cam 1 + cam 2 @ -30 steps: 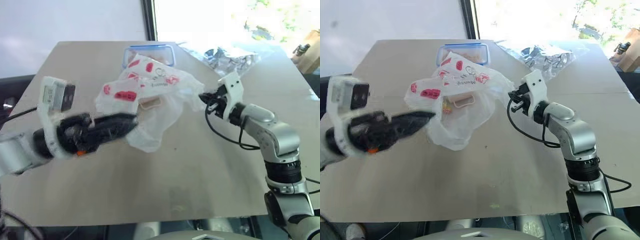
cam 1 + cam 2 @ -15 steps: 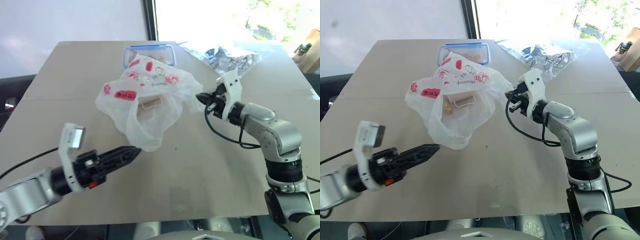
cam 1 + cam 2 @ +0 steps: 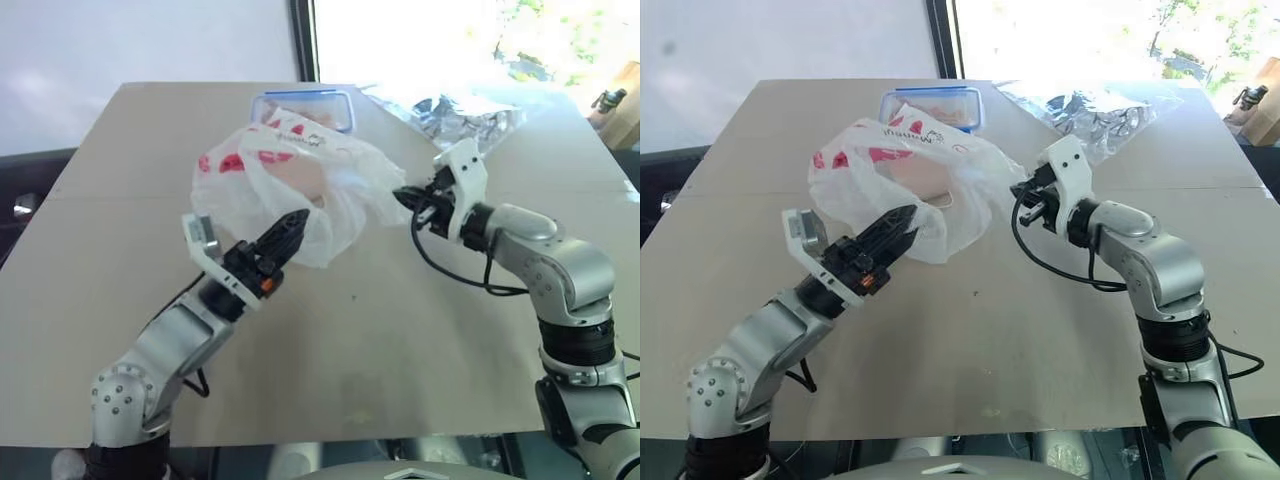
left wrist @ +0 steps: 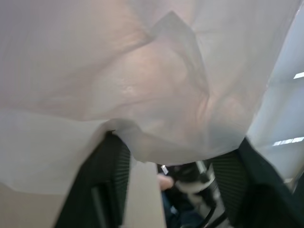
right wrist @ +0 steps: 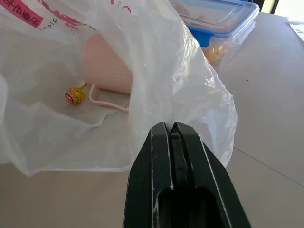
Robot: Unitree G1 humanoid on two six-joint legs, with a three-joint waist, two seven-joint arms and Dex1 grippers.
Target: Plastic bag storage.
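White plastic bag (image 3: 300,185) mid-table; right gripper (image 3: 408,198) jaws clenched on edge; left gripper (image 3: 285,235) jaws unclear.

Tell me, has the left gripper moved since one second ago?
Yes. The left gripper has swung from the table's left edge inward to the plastic bag, with its fingers at the bag's near edge.

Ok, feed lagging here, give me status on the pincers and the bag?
Right pincer shut on plastic bag edge. Left pincer at bag's near side, fingers straddling film. Cup inside bag.
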